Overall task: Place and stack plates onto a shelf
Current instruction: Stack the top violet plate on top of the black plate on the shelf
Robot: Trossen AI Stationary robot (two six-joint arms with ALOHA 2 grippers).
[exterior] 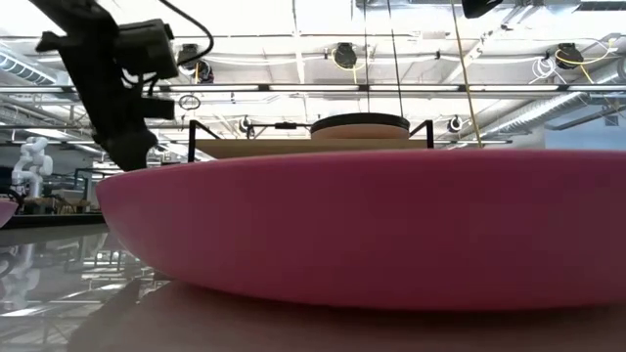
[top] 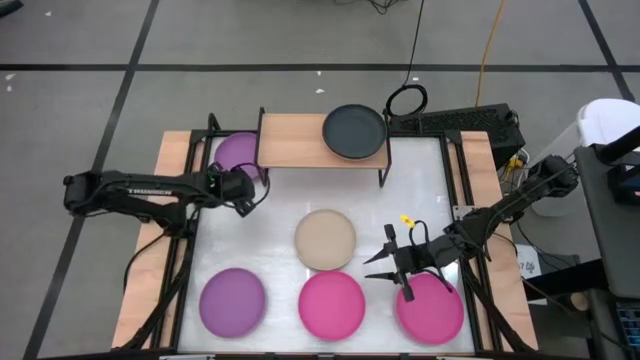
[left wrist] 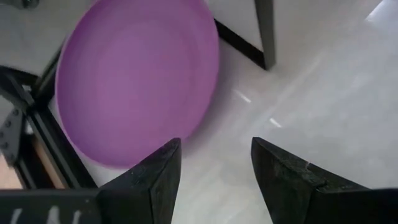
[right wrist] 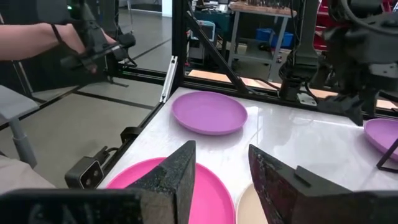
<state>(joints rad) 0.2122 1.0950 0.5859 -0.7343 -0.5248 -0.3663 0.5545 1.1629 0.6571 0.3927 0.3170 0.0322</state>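
The left pincer (top: pixel 247 190) hangs spread and empty just beside the purple plate (top: pixel 237 153), which lies on the desk (top: pixel 280 215) at the shelf's (top: pixel 290 140) left end, partly under it. This arm looks nearer by far. The right pincer (top: pixel 385 262), also spread, hovers high near the right-hand pink plate (top: pixel 435 310), well apart.

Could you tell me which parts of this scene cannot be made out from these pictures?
- Low view: a pink plate right at the lens hides most of the table and the other plates.
- High view: the shelf covers part of the purple plate beside it.
- Right wrist view: the beige plate is cut off by the edge and the fingers.
- Left wrist view: the shelf shows only as a leg.
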